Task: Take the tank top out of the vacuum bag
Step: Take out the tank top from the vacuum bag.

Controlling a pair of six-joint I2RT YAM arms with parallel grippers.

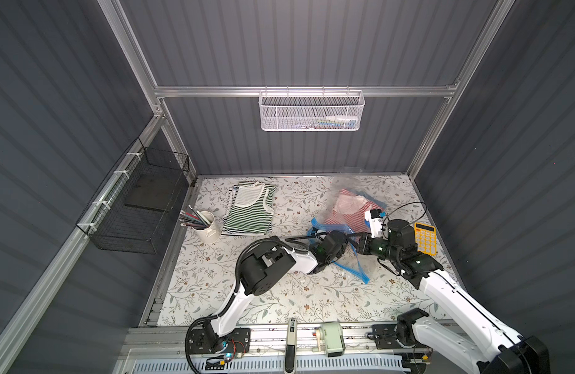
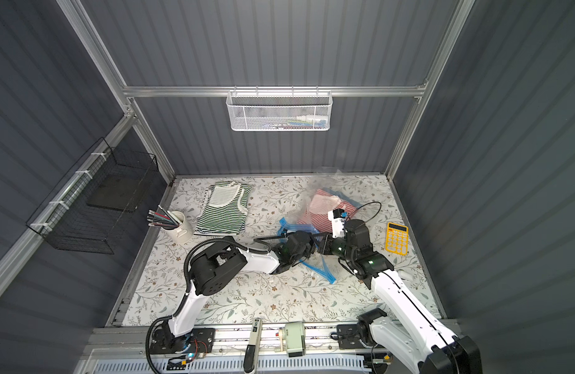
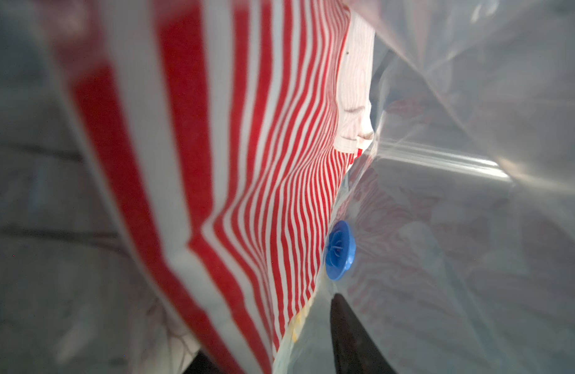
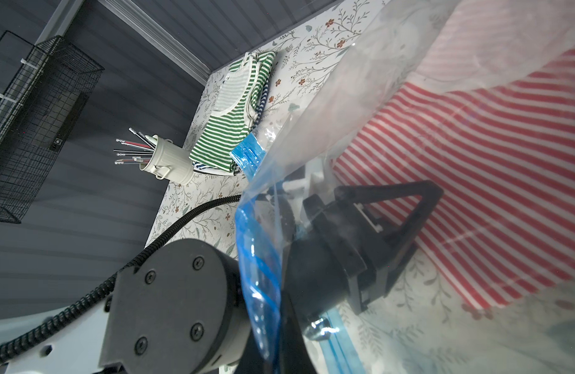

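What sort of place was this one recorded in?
Probably a lab robot cell: grey panel walls on an aluminium frame, left arm and right arm mounted on a front rail, a floral-covered table.

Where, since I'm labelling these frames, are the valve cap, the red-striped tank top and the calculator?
valve cap (image 3: 339,251): left wrist view, middle of the blue disc.
red-striped tank top (image 4: 490,194): right wrist view, striped fabric.
calculator (image 1: 426,239): a top view, keypad.

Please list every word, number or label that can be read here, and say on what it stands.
No text can be read.
yellow calculator: key markings too small.
white block on the right wrist: dark letters, blurred.
black tool on the front rail: small label, too small.
green striped tank top: neck tag, too small.
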